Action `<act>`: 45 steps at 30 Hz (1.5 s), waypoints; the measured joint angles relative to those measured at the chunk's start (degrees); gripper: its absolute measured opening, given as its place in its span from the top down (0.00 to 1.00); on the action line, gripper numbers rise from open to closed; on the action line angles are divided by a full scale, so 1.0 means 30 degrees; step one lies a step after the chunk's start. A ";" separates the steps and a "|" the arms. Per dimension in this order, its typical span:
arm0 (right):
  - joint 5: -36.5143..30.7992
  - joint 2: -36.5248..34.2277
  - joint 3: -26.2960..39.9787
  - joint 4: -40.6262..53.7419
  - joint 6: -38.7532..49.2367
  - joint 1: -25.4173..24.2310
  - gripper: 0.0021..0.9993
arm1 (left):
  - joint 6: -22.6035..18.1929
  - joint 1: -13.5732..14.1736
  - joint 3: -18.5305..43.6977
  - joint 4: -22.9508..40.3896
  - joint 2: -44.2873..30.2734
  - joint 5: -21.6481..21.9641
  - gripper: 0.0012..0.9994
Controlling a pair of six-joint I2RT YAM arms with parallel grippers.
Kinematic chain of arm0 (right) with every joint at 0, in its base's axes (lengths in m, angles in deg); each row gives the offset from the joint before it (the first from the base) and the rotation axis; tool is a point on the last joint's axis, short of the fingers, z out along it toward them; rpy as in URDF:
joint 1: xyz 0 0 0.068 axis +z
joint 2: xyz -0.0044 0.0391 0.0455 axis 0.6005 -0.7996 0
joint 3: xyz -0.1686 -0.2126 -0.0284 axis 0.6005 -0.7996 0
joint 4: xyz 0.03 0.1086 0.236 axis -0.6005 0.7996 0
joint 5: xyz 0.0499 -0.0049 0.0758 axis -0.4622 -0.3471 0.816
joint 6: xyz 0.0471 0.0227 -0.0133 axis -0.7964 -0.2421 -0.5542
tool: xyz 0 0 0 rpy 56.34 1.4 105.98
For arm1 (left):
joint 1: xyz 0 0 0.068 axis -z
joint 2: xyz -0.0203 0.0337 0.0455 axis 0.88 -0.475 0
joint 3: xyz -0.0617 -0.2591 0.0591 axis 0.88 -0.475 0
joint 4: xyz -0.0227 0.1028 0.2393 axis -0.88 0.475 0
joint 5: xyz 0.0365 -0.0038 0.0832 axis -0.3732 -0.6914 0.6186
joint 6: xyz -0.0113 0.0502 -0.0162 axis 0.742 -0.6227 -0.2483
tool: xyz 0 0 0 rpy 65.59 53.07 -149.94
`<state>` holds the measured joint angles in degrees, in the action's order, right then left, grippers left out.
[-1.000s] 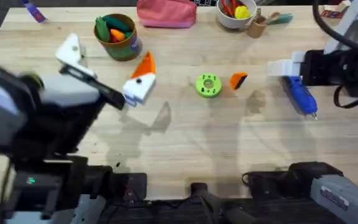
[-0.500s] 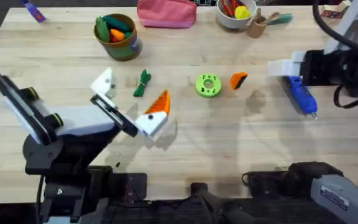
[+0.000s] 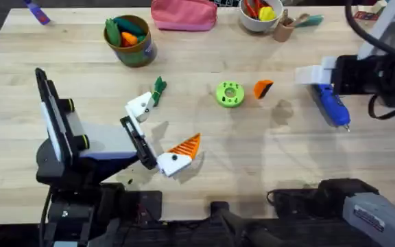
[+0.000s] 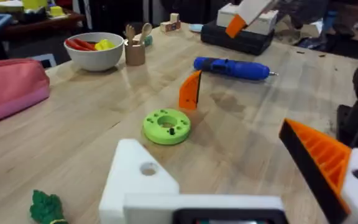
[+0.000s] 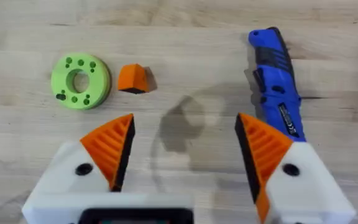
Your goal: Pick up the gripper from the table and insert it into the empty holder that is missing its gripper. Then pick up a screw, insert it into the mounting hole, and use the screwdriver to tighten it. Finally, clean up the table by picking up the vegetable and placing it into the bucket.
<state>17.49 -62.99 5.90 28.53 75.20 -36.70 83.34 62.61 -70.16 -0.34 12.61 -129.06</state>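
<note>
Left hand point(image 3: 158, 134): we see it low-left of centre in the overhead view, spread wide, holding nothing. One finger is the bare white holder point(image 3: 140, 107); the other carries an orange ribbed tip point(image 3: 184, 146).
Right hand point(image 5: 184, 155): wide apart, both orange tips on, nothing between them. In the overhead view it sits at the right edge, above the tabletop point(image 3: 252, 151).
Gripper point(image 3: 262, 88): small orange wedge, right of centre in the overhead view, just beside the green disc point(image 3: 230, 94), not touching as far as we can tell. It lies loose on the wood.
Holder: close to the vegetable point(image 3: 158, 90), which lies just up-right of it; contact can't be told.
Vegetable: dark green, leafy, on the wood in the upper-centre-left, below and right of the bucket point(image 3: 130, 41).
Bucket: upper left, w/ green and orange toy veg inside.
Screwdriver point(image 3: 331, 105): blue, flat on the wood at the right, thin tip toward the lower right; right hand near its upper end.
Background: pink pouch point(image 3: 184, 14) top centre, white bowl point(image 3: 260, 14) and brown cup point(image 3: 284, 29) to its right.
</note>
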 joint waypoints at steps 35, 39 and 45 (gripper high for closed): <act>0.0000 0.0000 0.0000 0.0000 -0.0002 0.0000 0.07 | -0.0563 0.0000 0.0000 0.0124 0.0007 -0.0986 0.01; 0.0000 0.0000 0.0000 0.0000 0.0000 0.0000 0.07 | -0.0566 0.0000 0.0000 0.0124 0.0002 -0.0986 0.01; 0.0145 0.0000 0.0029 0.0945 -0.0080 0.0000 0.07 | -0.0570 0.0000 0.0000 0.0124 0.0007 -0.0986 0.01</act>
<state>17.92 -62.99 5.99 31.37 74.96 -36.70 81.63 62.61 -70.16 0.04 12.63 -132.02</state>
